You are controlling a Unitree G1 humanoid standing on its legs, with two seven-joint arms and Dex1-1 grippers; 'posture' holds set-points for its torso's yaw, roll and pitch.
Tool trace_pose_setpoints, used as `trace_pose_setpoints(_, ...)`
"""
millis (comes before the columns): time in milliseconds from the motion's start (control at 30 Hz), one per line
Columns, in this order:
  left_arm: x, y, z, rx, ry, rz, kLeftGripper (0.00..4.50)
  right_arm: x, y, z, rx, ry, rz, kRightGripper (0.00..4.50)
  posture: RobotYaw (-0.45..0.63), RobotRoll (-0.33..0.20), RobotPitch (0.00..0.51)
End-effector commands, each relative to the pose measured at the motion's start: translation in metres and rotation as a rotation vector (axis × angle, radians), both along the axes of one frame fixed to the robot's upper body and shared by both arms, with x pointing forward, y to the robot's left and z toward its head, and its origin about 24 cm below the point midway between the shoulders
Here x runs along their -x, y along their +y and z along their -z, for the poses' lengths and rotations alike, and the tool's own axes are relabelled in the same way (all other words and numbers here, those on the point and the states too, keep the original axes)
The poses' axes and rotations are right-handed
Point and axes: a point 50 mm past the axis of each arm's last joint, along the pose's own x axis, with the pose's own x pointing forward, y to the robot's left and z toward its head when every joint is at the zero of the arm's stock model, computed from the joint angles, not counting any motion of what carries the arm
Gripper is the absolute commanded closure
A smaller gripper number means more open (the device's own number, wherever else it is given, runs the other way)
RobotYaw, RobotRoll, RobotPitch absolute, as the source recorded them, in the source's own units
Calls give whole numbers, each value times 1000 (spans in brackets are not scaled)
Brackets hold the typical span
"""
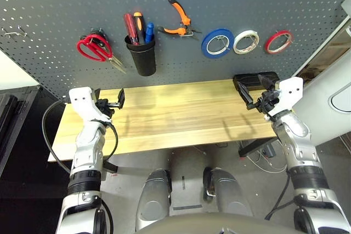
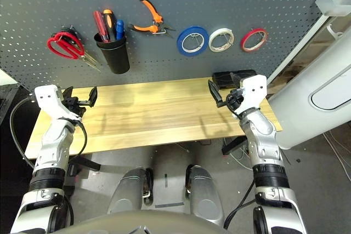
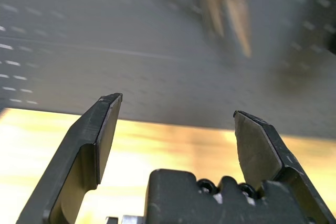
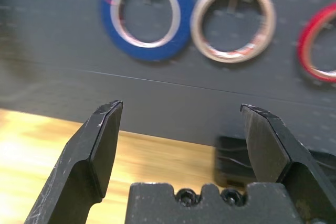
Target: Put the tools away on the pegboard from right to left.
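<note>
All the tools hang on the dark grey pegboard (image 1: pixel 230 4). The thin red tape ring (image 1: pixel 278 41) is on a hook at the far right. The orange-handled pliers (image 1: pixel 180 20) hang near the middle. A red-handled screwdriver (image 1: pixel 130 27) stands in the black cup (image 1: pixel 142 56), and the red-handled scissors (image 1: pixel 93 47) hang at the left. My left gripper (image 1: pixel 109 98) hovers open over the wooden table's (image 1: pixel 175 119) left end, below the scissors (image 3: pixel 226 9). My right gripper (image 1: pixel 255 91) is open over the right end, facing the tape rolls, with nothing between its fingers (image 4: pixel 105 129).
Blue (image 1: pixel 217 43) and white (image 1: pixel 246 41) tape rolls hang between the pliers and the red ring. A black box (image 1: pixel 253 79) sits at the table's back right, close to my right gripper. A white cabinet (image 1: pixel 329 97) stands at the right. Bare hooks (image 1: pixel 13 32) stick out at the pegboard's far left.
</note>
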Motion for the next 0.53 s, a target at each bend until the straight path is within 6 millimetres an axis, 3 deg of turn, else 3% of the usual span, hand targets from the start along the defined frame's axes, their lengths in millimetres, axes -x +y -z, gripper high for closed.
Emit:
trace_pose_setpoints(33, 9, 3, 7, -38, 2, -25, 21, 4, -20, 12, 30, 16, 91, 0, -38, 0, 106)
trace_pose_setpoints(167, 8, 7, 6, -30, -32, -53, 21, 6, -28, 20, 44, 15, 117, 0, -39, 0, 106)
trace_pose_setpoints(533, 10, 3, 6, -24, -77, -71, 21, 15, -33, 17, 30, -24, 136, 0, -50, 0, 104)
